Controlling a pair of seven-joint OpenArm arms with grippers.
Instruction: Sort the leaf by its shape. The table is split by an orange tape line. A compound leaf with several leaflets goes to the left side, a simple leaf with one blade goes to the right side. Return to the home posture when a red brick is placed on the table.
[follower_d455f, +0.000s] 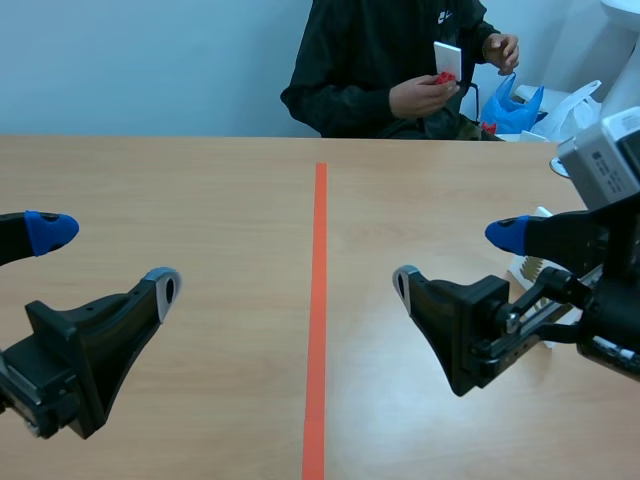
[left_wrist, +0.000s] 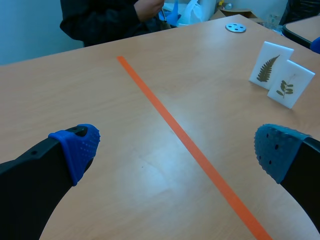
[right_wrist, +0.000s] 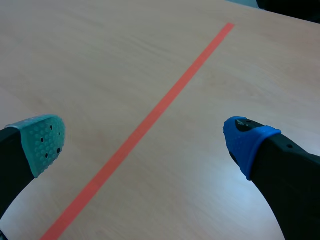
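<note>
- The left fingers (follower_d455f: 50, 230) (left_wrist: 80, 145) are spread wide apart with nothing between them, low over the table (follower_d455f: 200, 190) on the left of the orange tape line (follower_d455f: 318, 300).
- The right fingers (follower_d455f: 508, 233) (right_wrist: 247, 140) are also wide apart and hold nothing, low over the table on the right of the line.
- In the left wrist view, two white cards stand on the right part of the table, well away from the line. One card shows a fern leaf with many leaflets (left_wrist: 270, 65). The other, just beside it and partly in front of it, shows a small sprig (left_wrist: 290, 83).
- No fingers touch either card.
- A person in a dark top sits across the table and holds a white card (follower_d455f: 447, 58) upright in one hand, with a small red piece (follower_d455f: 443, 77) in the same hand. What is on that card cannot be told.
- A blue bag (follower_d455f: 515, 105) lies beside the person at the far edge.
- A grey disc with holes (left_wrist: 235, 27) lies flat on the table beyond the two cards.
</note>
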